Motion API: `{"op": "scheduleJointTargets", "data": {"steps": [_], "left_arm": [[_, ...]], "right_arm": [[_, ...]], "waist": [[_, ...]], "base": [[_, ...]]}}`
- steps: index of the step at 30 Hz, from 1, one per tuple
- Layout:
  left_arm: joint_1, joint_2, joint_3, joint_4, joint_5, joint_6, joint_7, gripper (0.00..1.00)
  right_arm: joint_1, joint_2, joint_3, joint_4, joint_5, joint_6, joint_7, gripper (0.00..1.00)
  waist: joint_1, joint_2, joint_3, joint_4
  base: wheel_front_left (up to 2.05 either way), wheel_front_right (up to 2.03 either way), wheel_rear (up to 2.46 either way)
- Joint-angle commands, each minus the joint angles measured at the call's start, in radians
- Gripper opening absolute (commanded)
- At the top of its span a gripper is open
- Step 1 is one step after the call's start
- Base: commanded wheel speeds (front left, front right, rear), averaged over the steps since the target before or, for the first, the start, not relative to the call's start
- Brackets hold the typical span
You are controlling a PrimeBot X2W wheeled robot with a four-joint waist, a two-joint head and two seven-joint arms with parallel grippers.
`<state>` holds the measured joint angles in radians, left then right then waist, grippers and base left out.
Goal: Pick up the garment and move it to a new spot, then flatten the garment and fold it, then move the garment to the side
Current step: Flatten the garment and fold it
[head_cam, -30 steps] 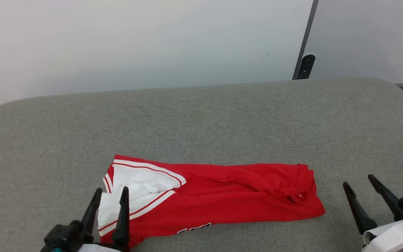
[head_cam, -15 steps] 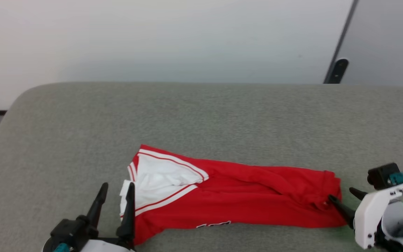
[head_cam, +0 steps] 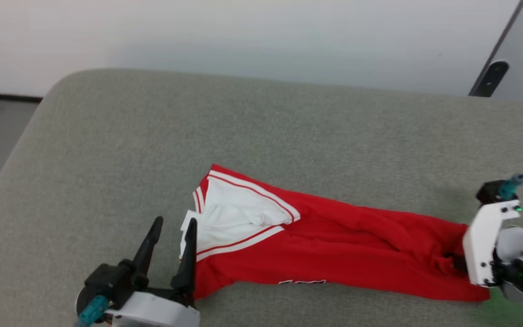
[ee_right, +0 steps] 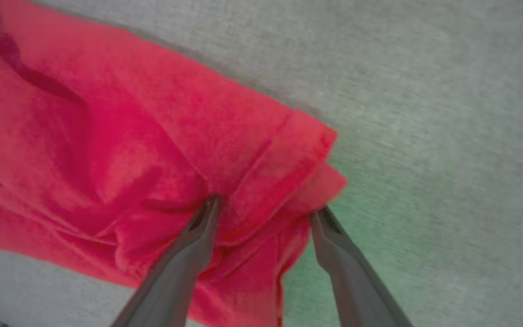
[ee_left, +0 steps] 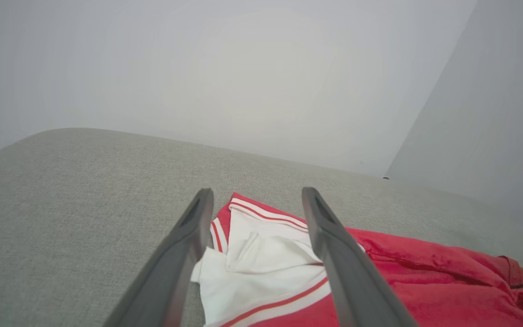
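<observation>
The red jersey shirt (head_cam: 334,245) is lying as a long rumpled strip near the front edge of the grey padded surface (head_cam: 288,127), looking soft, light and floppy. The left gripper (head_cam: 174,221) is hovering spread and empty at its white-sleeve end. The right gripper (ee_right: 267,205) is straddling the thick red hem, seemingly unclosed, and both ends are offering good holds.

Left gripper (head_cam: 175,220) splayed, right gripper (ee_right: 267,205) splayed
</observation>
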<state>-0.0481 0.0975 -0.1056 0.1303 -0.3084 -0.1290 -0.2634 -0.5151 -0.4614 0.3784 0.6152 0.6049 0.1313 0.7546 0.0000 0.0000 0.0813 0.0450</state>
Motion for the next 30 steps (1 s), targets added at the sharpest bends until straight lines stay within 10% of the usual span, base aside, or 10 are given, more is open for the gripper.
{"op": "scheduleJointTargets", "data": {"steps": [1, 11, 12, 13, 30], "left_arm": [[-0.018, -0.004, -0.005, 0.002, -0.008, -0.002, -0.001, 1.00], [-0.055, -0.021, -0.037, 0.017, -0.020, -0.002, -0.001, 1.00], [-0.055, -0.021, -0.038, 0.017, -0.021, -0.002, -0.001, 1.00], [-0.054, -0.022, -0.037, 0.018, -0.023, -0.002, -0.001, 1.00], [-0.043, -0.008, -0.016, 0.015, -0.046, -0.002, -0.001, 1.00]], "right_arm": [[-0.019, 0.028, -0.013, 0.020, -0.011, -0.001, 0.026, 1.00], [-0.030, 0.174, -0.058, 0.137, -0.017, 0.003, 0.178, 1.00], [-0.026, 0.178, -0.062, 0.136, -0.008, 0.004, 0.185, 0.36], [-0.022, 0.178, -0.063, 0.133, -0.002, 0.005, 0.196, 0.00], [-0.031, -0.005, -0.192, 0.097, -0.059, -0.005, 0.098, 0.00]], "waist": [[0.0000, 0.0000, 0.035, 0.028], [0.0000, 0.0000, 0.066, 0.068], [0.0000, 0.0000, 0.066, 0.070], [0.0000, 0.0000, 0.066, 0.072], [0.0000, 0.0000, 0.054, 0.025]], "base": [[0.00, 0.00, 0.00], [0.00, 0.00, 0.00], [0.00, 0.00, 0.00], [0.00, 0.00, 0.00], [0.00, 0.00, 0.00]]}}
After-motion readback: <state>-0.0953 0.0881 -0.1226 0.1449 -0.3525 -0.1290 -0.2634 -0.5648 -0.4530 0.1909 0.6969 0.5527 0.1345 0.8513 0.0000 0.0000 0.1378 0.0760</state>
